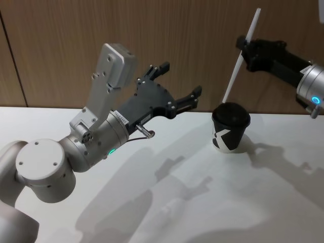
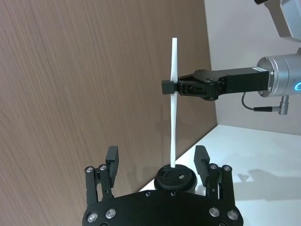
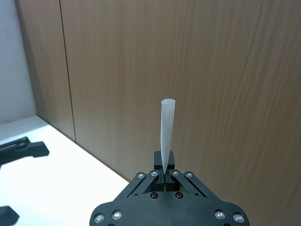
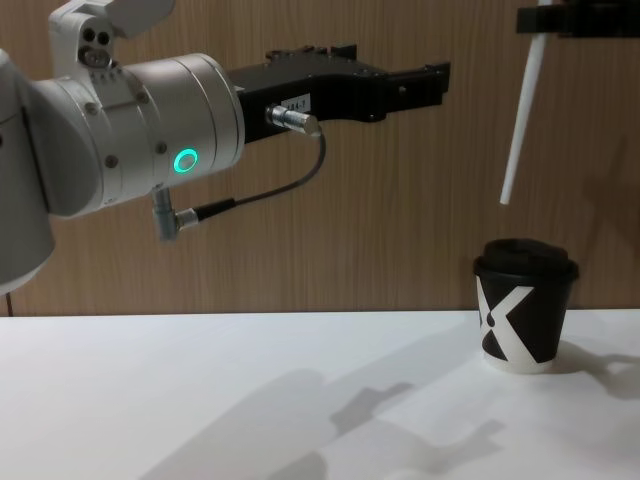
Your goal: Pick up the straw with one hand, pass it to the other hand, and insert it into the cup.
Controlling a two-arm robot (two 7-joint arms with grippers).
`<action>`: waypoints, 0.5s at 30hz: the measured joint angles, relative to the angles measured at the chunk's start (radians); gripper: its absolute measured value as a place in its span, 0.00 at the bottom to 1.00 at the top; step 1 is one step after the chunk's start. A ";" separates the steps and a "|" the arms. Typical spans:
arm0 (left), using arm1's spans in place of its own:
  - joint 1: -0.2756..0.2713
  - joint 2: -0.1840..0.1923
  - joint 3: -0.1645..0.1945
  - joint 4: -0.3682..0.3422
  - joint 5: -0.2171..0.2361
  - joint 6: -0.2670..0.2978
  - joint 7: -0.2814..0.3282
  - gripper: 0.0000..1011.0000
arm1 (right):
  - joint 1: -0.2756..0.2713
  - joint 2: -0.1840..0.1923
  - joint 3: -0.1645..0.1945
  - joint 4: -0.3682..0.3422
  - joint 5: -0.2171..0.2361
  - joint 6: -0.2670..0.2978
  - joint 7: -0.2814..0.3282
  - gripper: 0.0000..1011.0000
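Note:
The white straw (image 1: 242, 54) hangs tilted in the air, and my right gripper (image 1: 244, 43) is shut on it a little above its middle. Its lower tip hovers just above the lid of the black cup (image 1: 230, 127), which stands upright on the white table. In the chest view a gap shows between the straw (image 4: 522, 110) and the cup (image 4: 525, 315). My left gripper (image 1: 180, 78) is open and holds nothing, raised to the left of the cup. In the left wrist view its fingers (image 2: 112, 160) spread on either side of the cup lid (image 2: 175, 178), with the straw (image 2: 174, 117) beyond them.
The white table (image 1: 152, 202) stretches wide in front of and to the left of the cup. A wood-panel wall (image 1: 61, 40) stands right behind the table. A cable (image 4: 250, 195) dangles under the left arm.

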 joint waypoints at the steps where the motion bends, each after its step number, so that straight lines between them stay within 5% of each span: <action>1: 0.000 0.000 0.000 0.000 0.000 0.000 0.000 0.99 | 0.001 0.003 0.000 0.003 -0.003 -0.001 0.002 0.01; 15: 0.000 0.000 0.000 0.000 0.000 0.000 0.000 0.99 | 0.011 0.025 0.001 0.026 -0.023 -0.001 0.013 0.01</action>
